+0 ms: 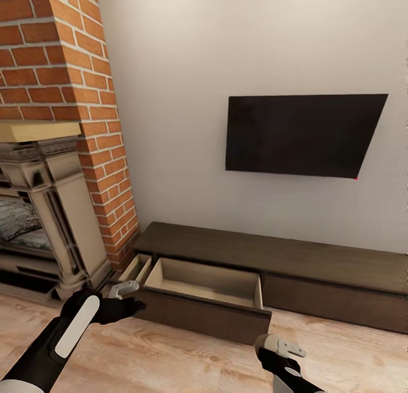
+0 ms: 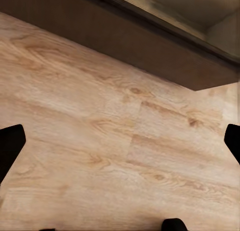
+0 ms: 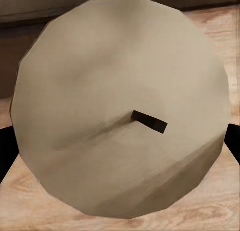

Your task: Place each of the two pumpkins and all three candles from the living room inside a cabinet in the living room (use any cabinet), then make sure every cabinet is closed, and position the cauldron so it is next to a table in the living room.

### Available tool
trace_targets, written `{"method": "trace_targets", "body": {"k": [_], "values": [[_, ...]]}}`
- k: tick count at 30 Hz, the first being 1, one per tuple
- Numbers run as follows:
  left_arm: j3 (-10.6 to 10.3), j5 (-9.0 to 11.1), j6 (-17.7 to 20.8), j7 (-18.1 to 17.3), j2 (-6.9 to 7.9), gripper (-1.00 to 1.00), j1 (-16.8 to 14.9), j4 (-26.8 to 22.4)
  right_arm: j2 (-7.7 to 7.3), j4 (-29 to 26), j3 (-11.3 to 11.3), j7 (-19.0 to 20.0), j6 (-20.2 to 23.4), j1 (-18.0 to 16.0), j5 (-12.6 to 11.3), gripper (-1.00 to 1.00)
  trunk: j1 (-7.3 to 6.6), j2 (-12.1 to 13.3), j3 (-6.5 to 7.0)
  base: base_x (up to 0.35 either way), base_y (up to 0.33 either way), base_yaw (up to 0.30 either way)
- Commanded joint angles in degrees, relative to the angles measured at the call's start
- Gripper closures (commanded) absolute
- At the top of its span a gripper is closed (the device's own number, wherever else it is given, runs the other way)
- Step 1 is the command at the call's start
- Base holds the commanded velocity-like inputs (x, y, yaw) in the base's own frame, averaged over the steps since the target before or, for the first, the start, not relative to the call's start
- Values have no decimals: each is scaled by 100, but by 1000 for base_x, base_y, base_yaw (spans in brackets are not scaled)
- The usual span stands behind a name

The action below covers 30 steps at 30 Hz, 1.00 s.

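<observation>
Against the far wall: a pale wall (image 1: 187,87) is seen, with a brick chimney (image 1: 73,98) at its left end.
TV: a dark flat screen (image 1: 300,135) is mounted on the wall, above the cabinet.
Fireplace: a carved stone surround (image 1: 51,211) is set under the brickwork, left of the cabinet.
Cabinet: a long, low dark-brown unit (image 1: 317,262) is stood on the floor along the wall. Its left drawer (image 1: 204,291) is pulled out, and a pale wood inside is shown, with nothing seen in it. The right drawer front is seen flush with the unit. In the left wrist view the dark drawer front (image 2: 130,41) is seen just above the floor.
Floor: light wood planks (image 1: 170,353) are laid in front of the cabinet.
Left gripper: the black fingers (image 1: 122,302) are held near the drawer's left corner, above the floor; in the left wrist view the tips (image 2: 11,146) are spread wide apart with nothing between them.
Right gripper: it (image 1: 280,353) is held low, in front of the drawer's right corner. A candle (image 3: 122,108), pale and round with a short dark wick, is seen end-on between the fingers (image 3: 6,151), which are clamped on its sides.
</observation>
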Motion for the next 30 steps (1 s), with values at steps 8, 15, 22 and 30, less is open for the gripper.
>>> {"method": "trace_targets", "body": {"k": [8,15,22,30], "values": [[-12,63,9,58,9,-100,-3,-3,2,3,58,-10,0,-5,-38,100,4,-3,-7,322,136,-24],[-12,65,9,58,9,-100,-3,-5,2,3,58,-10,0,-5,-37,100,4,-3,-7,253,250,0],[-12,60,9,58,16,-100,-3,-6,2,3,51,-10,0,-5,-50,100,4,-3,-13,304,157,-38],[-12,60,16,57,24,-100,5,-96,2,-13,41,-18,1,-5,-79,100,4,-3,-33,323,102,-75]]}}
